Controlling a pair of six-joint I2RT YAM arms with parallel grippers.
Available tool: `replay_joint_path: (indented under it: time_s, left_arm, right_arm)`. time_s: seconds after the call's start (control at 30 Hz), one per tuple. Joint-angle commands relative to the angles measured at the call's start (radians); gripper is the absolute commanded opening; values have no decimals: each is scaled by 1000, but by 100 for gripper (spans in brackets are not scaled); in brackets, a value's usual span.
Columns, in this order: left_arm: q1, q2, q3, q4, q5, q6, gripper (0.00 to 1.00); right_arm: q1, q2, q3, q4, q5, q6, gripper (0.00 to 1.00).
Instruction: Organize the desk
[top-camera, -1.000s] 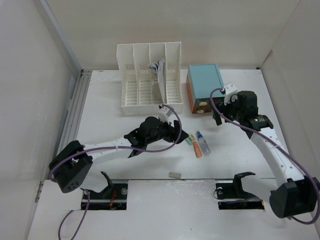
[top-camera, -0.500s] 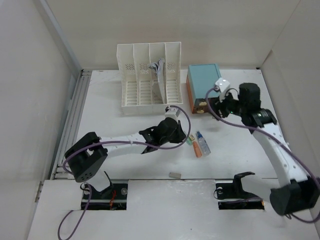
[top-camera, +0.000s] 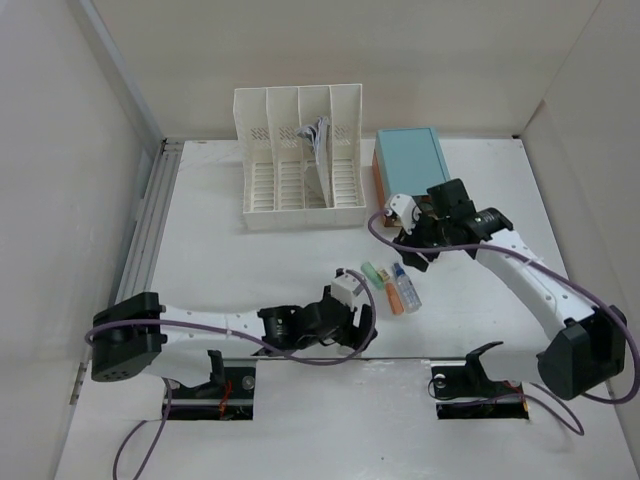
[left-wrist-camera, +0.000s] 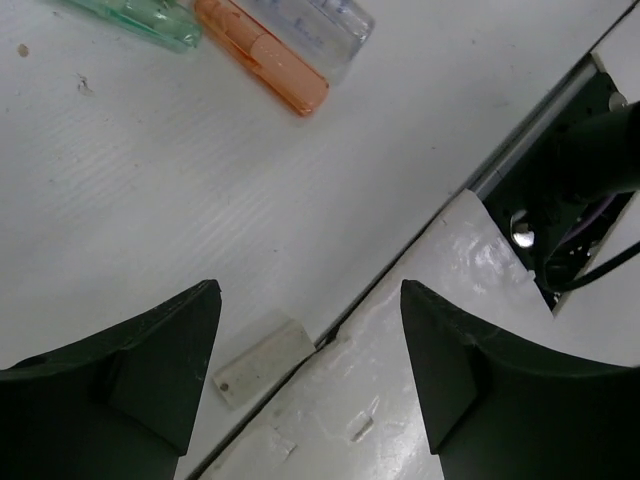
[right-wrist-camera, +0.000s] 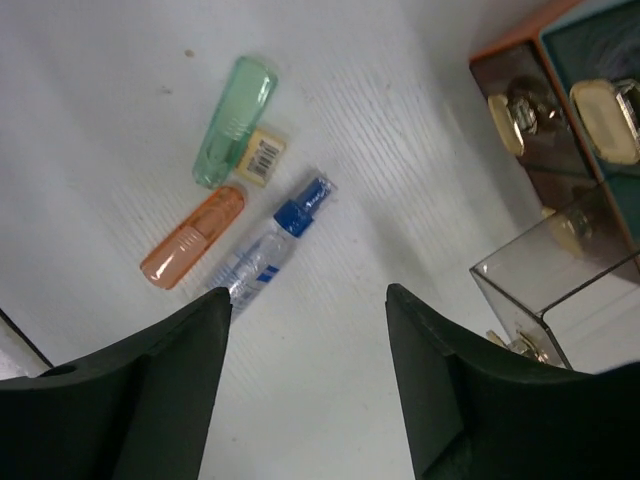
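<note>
Desk (top-camera: 220, 260): one spray bottle (right-wrist-camera: 265, 258), one block (left-wrist-camera: 265, 360)

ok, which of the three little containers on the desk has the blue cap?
The clear spray bottle, lying beside the orange case; that one and the green case are tinted all over.

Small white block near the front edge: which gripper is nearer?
Left. The left gripper hangs just over the block; the right gripper is farther back, beside the drawer box.

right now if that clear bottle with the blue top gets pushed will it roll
Probably: the clear bottle lies on its side and looks round, so it may roll. Small and plastic, so likely light and easily shoved.
</note>
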Motion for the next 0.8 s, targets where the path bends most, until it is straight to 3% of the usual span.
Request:
replay_joint_path:
  time_s: [0.0, 0.4, 0.77]
  left_arm:
    - [-49, -65, -28, -5, -120, 15, 70]
    - [-160, -108, -71, -36, -214, -17, 73]
    - [-160, -216, -149, -1, -232, -28, 74]
  right_arm:
    - [5, 53, 60, -70, 124, 10, 68]
    - [62, 269, 144, -164, 168, 50, 80]
    - [95, 338, 186, -225, 178, 98, 80]
